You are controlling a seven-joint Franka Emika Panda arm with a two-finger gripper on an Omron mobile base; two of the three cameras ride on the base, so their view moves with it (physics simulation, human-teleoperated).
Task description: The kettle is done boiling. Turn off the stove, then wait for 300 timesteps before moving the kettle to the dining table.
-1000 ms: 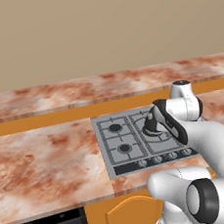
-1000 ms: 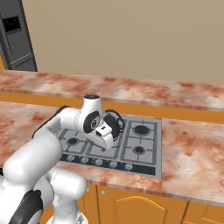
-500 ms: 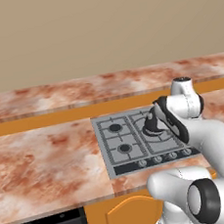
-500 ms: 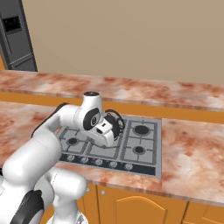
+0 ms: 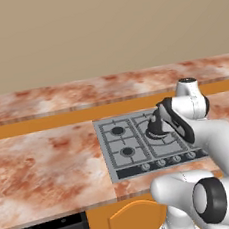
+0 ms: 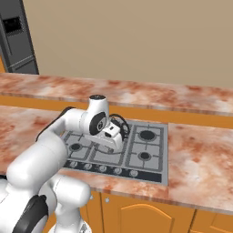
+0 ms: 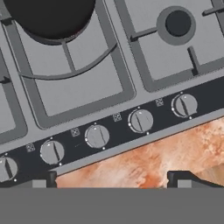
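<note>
Nearest the flat grey metal stove's (image 7: pixel 87 87) front edge, the gripper's (image 7: pixel 109 177) fingers stand wide, holding nothing, rising over the dark knob strip (image 7: pixel 118 127), its knobs probably all off already. Farther back, the squat black kettle (image 7: pixel 50 17) sits on a burner.

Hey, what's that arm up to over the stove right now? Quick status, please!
Gripper open, empty, above the stove's knob strip. Kettle on its burner, untouched. Stove knobs unobstructed.

Knob strip (image 7: pixel 113 131) lies unobstructed; kettle (image 7: pixel 50 17) probably crowds grates.
</note>
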